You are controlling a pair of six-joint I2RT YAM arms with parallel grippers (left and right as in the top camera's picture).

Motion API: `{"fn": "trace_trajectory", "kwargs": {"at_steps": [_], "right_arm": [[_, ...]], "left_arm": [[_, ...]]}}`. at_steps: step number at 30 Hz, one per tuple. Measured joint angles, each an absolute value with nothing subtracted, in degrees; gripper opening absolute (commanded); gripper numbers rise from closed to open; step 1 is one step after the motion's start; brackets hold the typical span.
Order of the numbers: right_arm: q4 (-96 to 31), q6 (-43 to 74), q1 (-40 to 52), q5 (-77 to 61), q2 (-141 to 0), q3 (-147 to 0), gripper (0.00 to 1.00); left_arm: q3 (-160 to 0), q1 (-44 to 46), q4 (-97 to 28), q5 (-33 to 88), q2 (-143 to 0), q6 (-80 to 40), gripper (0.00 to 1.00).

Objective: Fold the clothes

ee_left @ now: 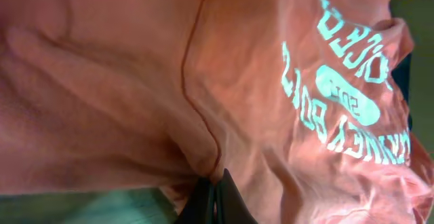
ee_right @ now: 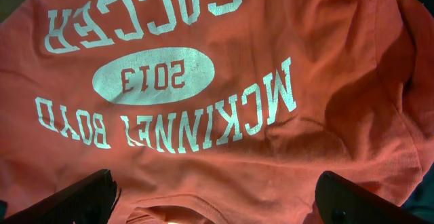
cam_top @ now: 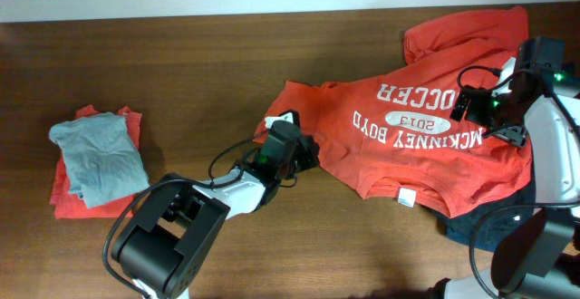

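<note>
overhead: the red-orange t-shirt [cam_top: 408, 145] lies spread, print up, on the right half of the desk [cam_top: 227, 63]. its near right part lies over a dark navy garment [cam_top: 471, 228]. the left end effector [cam_top: 304, 152] sits at the shirt's left edge, by the sleeve. the right end effector [cam_top: 476, 107] hovers over the printed chest. a grey garment [cam_top: 98, 154] on a red one [cam_top: 68, 199] is stacked well apart at far left.

left wrist: the fingers [ee_left: 213, 200] are pressed together with a ridge of cloth gathered at them, just beside a seam [ee_left: 196, 95], so this end effector is closed on the t-shirt. whether it has one layer or two cannot be told. the lift should probably be low and slow, so the shirt does not drag the navy garment along.

right wrist: the fingers [ee_right: 81, 197] stand wide apart and hold nothing, hanging above the cloth below the oval logo [ee_right: 152, 75]. it would do better to take an edge, hem or far sleeve, than mid-chest, so both arms carry one straight fold line.
</note>
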State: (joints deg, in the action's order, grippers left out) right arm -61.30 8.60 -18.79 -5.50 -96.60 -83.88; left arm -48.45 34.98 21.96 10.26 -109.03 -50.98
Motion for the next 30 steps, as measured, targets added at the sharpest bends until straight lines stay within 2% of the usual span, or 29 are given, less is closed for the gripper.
{"fn": "trace_trajectory", "kwargs": {"at_steps": [5, 10, 13, 15, 16, 17, 20, 21, 22, 23, 24, 25, 26, 27, 28, 30], "right_arm": [[-61.3, 8.1, -18.8, -5.5, -96.6, -83.9, 0.99], [-61.3, 7.5, -18.8, -5.5, -96.6, -83.9, 0.99], [-61.3, 7.5, -18.8, -5.5, -96.6, -83.9, 0.98], [-61.3, 7.5, -18.8, -5.5, -96.6, -83.9, 0.99], [-61.3, 7.5, -18.8, -5.5, -96.6, -83.9, 0.99], [-61.3, 7.5, -18.8, -5.5, -96.6, -83.9, 0.99], [-61.4, 7.5, -18.8, -5.5, -96.6, -83.9, 0.99], [-61.3, 7.5, -18.8, -5.5, -96.6, -83.9, 0.99], [-61.3, 7.5, -18.8, -5.5, -96.6, -83.9, 0.99], [-61.4, 7.5, -18.8, -5.5, -96.6, -83.9, 0.96], [-61.7, 7.1, -18.8, -5.5, -96.6, -83.9, 0.87], [-62.4, 6.8, -18.8, -5.5, -96.6, -83.9, 0.69], [-62.6, 6.6, -18.8, -5.6, -96.6, -83.9, 0.45], [-62.6, 6.1, -18.8, -5.5, -96.6, -83.9, 0.17], [-62.4, 5.8, -18.8, -5.6, -96.7, -83.9, 0.04], [-61.9, 5.5, -18.8, -5.6, -97.2, -83.9, 0.04]], "left_arm": [[-48.4, 31.3, 20.5, 10.8, -107.2, -45.0, 0.0], [-50.9, 21.7, 8.2, 10.0, -92.1, -34.9, 0.01], [-55.6, 14.0, 5.1, 9.0, -83.4, -30.7, 0.01], [-58.5, 8.9, 2.9, 8.0, -79.2, -28.9, 0.08], [-59.3, 7.1, 1.3, 7.6, -78.2, -28.4, 0.3], [-59.6, 5.3, -1.8, 7.0, -77.6, -27.8, 0.43], [-59.6, 4.5, -9.4, 6.6, -79.0, -26.7, 0.71], [-59.5, 4.5, -11.1, 6.6, -79.9, -26.5, 0.77], [-59.5, 4.7, -12.9, 6.6, -81.2, -26.3, 0.78], [-59.4, 5.0, -14.3, 6.7, -82.5, -26.0, 0.78], [-59.2, 5.2, -16.2, 7.0, -83.7, -25.9, 0.76], [-59.0, 5.3, -17.4, 7.8, -84.0, -25.9, 0.67], [-59.0, 5.4, -19.1, 9.3, -84.1, -25.8, 0.61], [-59.0, 5.5, -20.0, 10.4, -84.1, -26.0, 0.57], [-59.0, 5.9, -21.4, 12.8, -84.1, -25.4, 0.56], [-59.0, 7.2, -23.7, 15.1, -84.1, -25.4, 0.57]]}}
